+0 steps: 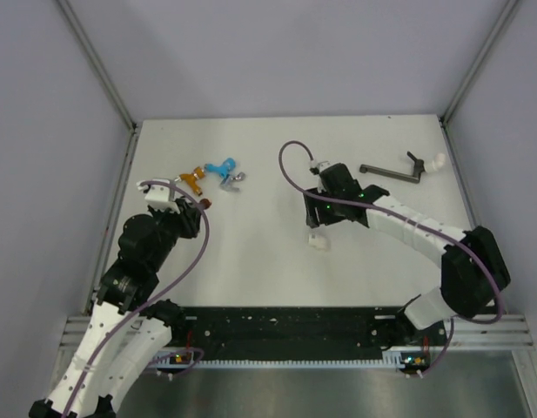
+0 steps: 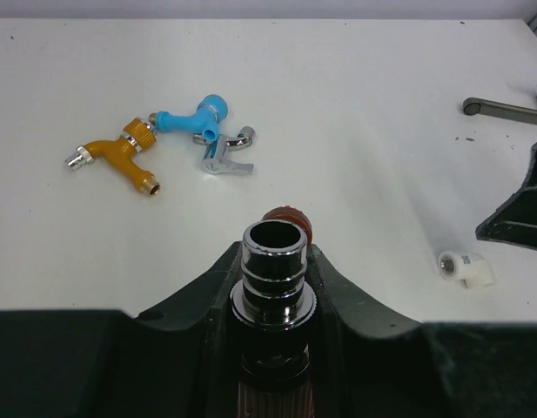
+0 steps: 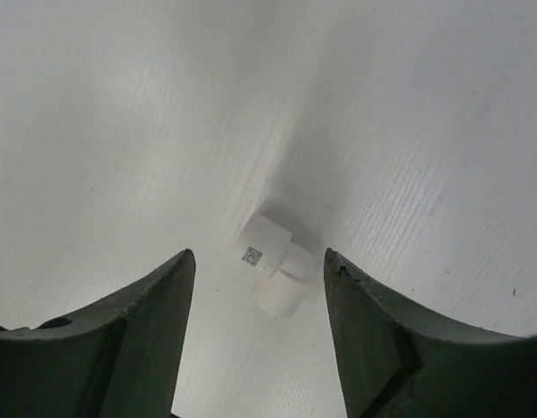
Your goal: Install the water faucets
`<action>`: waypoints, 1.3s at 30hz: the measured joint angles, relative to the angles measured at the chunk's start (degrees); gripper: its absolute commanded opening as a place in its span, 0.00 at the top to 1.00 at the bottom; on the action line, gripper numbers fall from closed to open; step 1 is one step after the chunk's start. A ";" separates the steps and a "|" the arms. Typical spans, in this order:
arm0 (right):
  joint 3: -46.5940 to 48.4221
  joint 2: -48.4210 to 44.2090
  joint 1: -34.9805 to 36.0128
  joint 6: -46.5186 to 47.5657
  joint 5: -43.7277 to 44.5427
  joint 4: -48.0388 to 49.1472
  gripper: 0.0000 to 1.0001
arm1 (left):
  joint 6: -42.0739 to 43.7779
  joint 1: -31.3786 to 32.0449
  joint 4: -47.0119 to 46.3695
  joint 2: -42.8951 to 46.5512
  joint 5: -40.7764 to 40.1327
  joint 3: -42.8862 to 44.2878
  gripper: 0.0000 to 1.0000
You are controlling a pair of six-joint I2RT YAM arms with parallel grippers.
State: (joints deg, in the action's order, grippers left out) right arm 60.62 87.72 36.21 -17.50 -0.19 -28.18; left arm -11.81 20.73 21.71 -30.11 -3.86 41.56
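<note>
My left gripper (image 1: 195, 201) is shut on a dark red-brown faucet (image 2: 290, 218). The faucet's silvery tip (image 2: 273, 261) stands up between the fingers in the left wrist view (image 2: 273, 252). An orange faucet (image 1: 192, 180), a light blue faucet (image 1: 220, 165) and a grey silvery faucet (image 1: 236, 179) lie together on the table at the back left. All three also show in the left wrist view: orange (image 2: 120, 157), light blue (image 2: 194, 117), grey (image 2: 224, 158). My right gripper (image 1: 317, 226) is open and empty, its jaws either side of a white elbow fitting (image 3: 272, 266) and above it.
The white elbow fitting (image 1: 318, 243) lies mid-table. A dark bent pipe (image 1: 392, 171) with a white end piece (image 1: 435, 163) lies at the back right. Grey walls with metal rails enclose the white table (image 1: 251, 261) on three sides.
</note>
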 measured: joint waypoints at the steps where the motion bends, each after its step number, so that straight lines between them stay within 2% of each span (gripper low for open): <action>1: -0.22 -1.90 0.00 0.46 0.37 0.52 0.21 | 0.00 0.00 0.04 0.00 0.00 0.00 1.00; 3: -0.98 -5.73 -0.02 0.92 0.94 1.79 0.03 | 0.00 0.00 0.02 0.00 -0.02 -0.02 1.00; 12: -17.51 -22.21 -1.64 -2.56 1.07 12.28 0.01 | 0.00 0.00 0.02 0.00 0.02 -0.02 1.00; 17: -24.22 -23.37 -1.68 -4.46 1.14 16.33 0.16 | 0.00 0.00 0.02 -0.04 0.48 -0.02 1.00; 24: -27.74 -20.02 -1.42 -6.03 2.05 22.47 0.33 | 0.00 0.00 0.02 -0.04 0.63 -0.04 1.00; 31: -27.98 -14.45 0.20 -8.50 6.10 24.41 0.34 | 0.00 0.00 0.02 -0.17 0.63 -0.04 1.00; 39: -27.98 -13.31 2.36 -9.18 7.26 25.49 0.36 | 0.00 0.00 0.02 -0.17 1.20 -0.22 1.00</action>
State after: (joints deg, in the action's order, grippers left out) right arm 32.64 74.41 38.57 -26.68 7.07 -2.70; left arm -11.81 20.73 21.74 -30.28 -2.66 41.34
